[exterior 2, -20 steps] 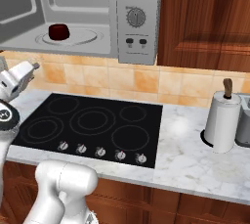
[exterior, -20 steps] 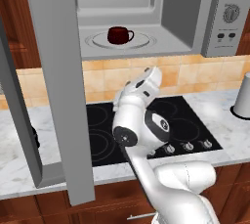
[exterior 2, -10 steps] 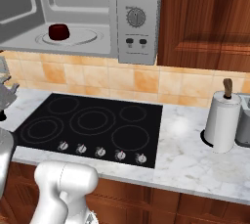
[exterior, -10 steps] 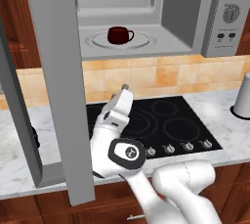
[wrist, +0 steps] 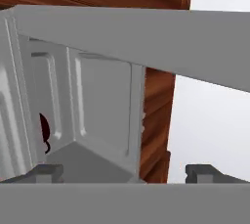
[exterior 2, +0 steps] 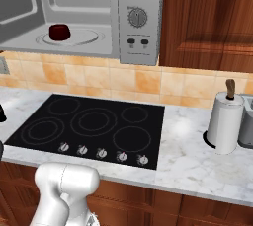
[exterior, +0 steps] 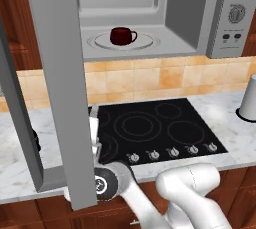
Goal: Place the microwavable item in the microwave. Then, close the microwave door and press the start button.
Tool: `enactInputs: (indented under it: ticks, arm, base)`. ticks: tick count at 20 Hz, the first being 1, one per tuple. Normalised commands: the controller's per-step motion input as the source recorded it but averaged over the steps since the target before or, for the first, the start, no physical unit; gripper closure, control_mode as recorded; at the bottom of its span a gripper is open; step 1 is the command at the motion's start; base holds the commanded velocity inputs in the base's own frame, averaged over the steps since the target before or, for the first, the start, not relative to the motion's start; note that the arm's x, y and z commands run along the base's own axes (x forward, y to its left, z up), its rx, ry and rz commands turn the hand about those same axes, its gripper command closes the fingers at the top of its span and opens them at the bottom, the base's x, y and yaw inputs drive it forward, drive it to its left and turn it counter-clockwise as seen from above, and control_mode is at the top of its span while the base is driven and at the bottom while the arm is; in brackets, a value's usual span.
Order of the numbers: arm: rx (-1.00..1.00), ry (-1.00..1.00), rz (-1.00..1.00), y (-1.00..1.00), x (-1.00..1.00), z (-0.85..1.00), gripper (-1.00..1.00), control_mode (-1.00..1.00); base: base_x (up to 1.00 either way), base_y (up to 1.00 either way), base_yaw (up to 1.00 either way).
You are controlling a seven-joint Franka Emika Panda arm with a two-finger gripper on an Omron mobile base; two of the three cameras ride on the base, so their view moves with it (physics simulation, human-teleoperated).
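Note:
The dark red mug (exterior: 121,35) (exterior 2: 59,31) stands on the round turntable inside the microwave (exterior: 200,18) (exterior 2: 133,18). In the hand view a sliver of the mug (wrist: 44,131) shows at the left. The microwave door (exterior: 57,83) hangs wide open to the left, edge-on toward me, and crosses the hand view as a grey band (wrist: 146,42). My gripper (wrist: 127,171) sits low beside that door edge, looking up into the oven. Its fingertips (wrist: 49,171) stand far apart and open, with nothing between them. The white hand (exterior: 93,130) peeks out right of the door edge.
A black cooktop (exterior: 155,128) (exterior 2: 94,124) with a row of knobs lies in the marble counter below the oven. A paper towel roll (exterior 2: 225,124) stands at the right. The control panel with dial and buttons (exterior 2: 137,42) is on the oven's right. A small black bottle (exterior: 35,141) is mostly hidden behind the door.
The arm has swung down and to the left, from above the cooktop to low beside the open door's edge. The gripper stayed open. The mug has not moved.

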Motion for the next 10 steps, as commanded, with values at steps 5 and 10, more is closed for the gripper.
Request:
enactInputs:
  ticks: [5,10]
  arm:
    - [-0.18,-0.06,-0.10,0.75,-0.08,-0.01,-1.00,-1.00]
    - [-0.10,0.08,-0.08,0.80,0.00,-0.13,-1.00,-1.00]
  base:
    - [0.00,0.00,0.00]
    - [0.00,0.00,0.00]
